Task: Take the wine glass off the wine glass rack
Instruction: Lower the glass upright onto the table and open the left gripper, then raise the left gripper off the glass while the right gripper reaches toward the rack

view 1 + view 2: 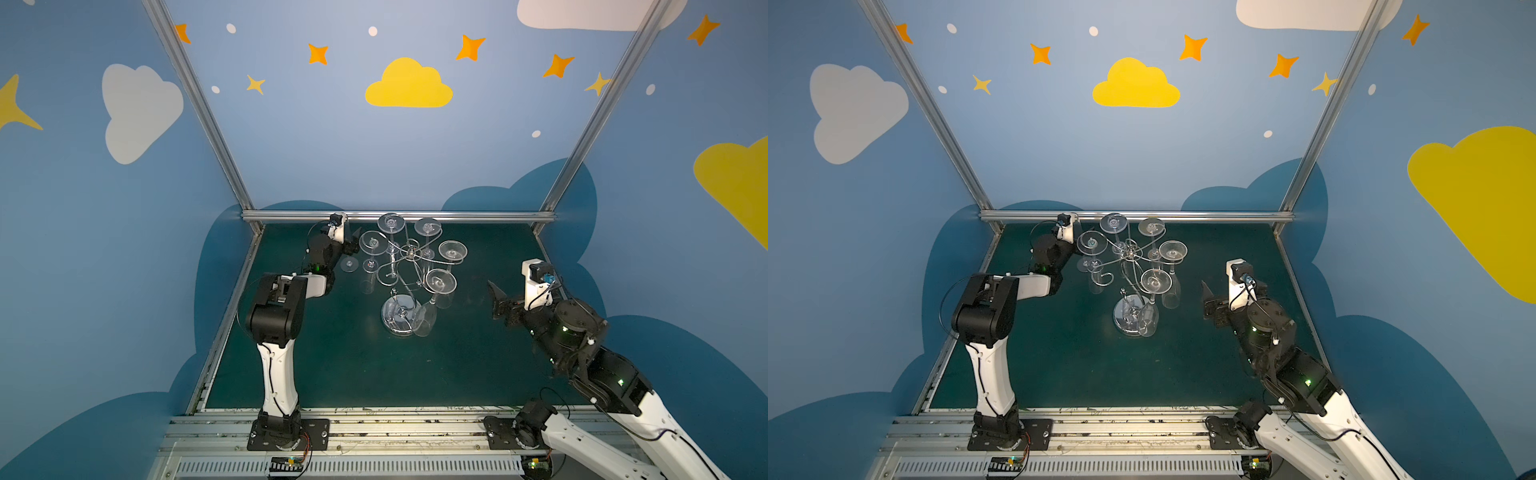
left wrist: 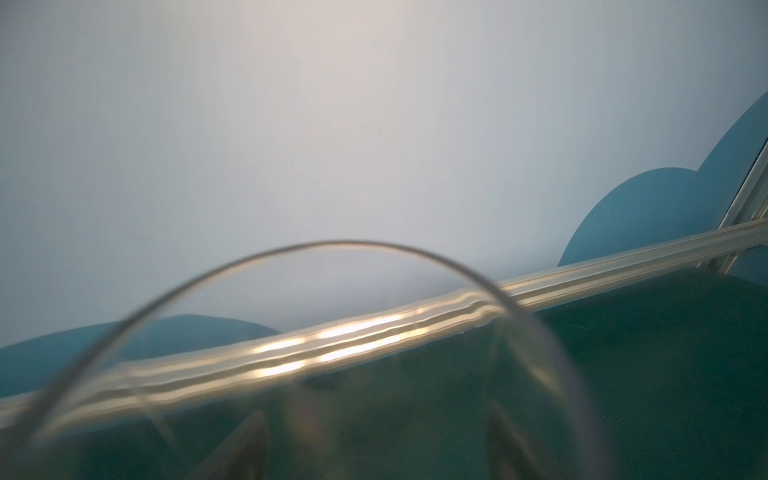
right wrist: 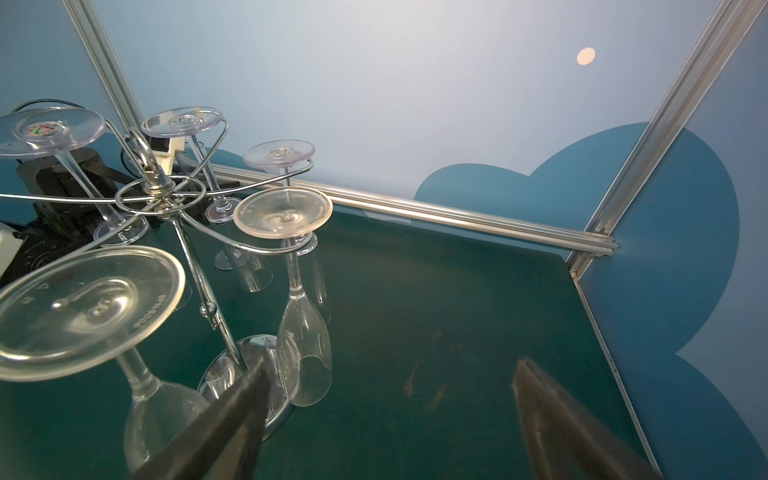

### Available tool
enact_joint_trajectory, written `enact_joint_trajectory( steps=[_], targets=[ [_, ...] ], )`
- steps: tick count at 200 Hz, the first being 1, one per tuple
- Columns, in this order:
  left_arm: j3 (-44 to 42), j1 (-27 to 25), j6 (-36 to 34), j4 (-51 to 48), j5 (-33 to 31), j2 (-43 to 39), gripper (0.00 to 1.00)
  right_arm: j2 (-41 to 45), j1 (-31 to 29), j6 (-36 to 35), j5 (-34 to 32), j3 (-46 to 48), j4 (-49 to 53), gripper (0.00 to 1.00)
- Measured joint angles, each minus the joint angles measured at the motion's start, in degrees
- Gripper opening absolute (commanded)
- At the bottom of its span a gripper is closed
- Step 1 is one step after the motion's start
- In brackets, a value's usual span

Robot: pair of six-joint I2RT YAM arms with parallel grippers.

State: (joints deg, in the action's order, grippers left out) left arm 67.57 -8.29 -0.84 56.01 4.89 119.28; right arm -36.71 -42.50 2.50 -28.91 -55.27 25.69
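**Reporter:** Where's the wine glass (image 1: 349, 264)?
**Photographer:** Upright on the desk (image 1: 332, 365), just left of the wine glass rack (image 1: 410, 250). The left gripper (image 1: 354, 243), fingers spread wide, flanks its bowl.
**Reporter:** The right gripper (image 3: 395, 415)?
**Photographer:** Fingers wide apart, empty, right of the rack.

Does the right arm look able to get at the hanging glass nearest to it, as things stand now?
Probably yes. The right arm's fingers stand open beside the wine glass rack, and only bare green table lies between them and that wine glass.
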Motion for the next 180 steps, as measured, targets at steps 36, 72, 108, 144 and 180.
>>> enact_joint_trajectory(
  steps=[36, 72, 108, 144, 180],
  targets=[
    [-2.4, -0.1, 0.0, 0.0, -1.4, -2.2, 0.99, 0.0, 0.2, -1.0, 0.4, 0.0, 0.0, 0.90],
    [-6.4, -0.2, 0.5, -0.2, -2.1, -8.9, 0.99, 0.4, 0.3, -2.4, 1.4, -0.1, 0.0, 0.90],
    [-9.6, -0.6, 1.4, -3.0, -3.4, -17.7, 0.99, 1.3, 0.4, -2.8, 2.9, -0.7, -0.1, 0.91],
    [-13.1, -0.9, 4.2, -10.6, -8.4, -29.2, 0.99, 1.5, 0.4, -2.6, 4.9, -2.5, 0.0, 0.90],
    [-13.8, -0.5, 11.7, -29.0, -16.3, -45.5, 0.99, 1.4, 0.4, -1.0, 7.6, -4.5, 0.5, 0.90]
  ],
)
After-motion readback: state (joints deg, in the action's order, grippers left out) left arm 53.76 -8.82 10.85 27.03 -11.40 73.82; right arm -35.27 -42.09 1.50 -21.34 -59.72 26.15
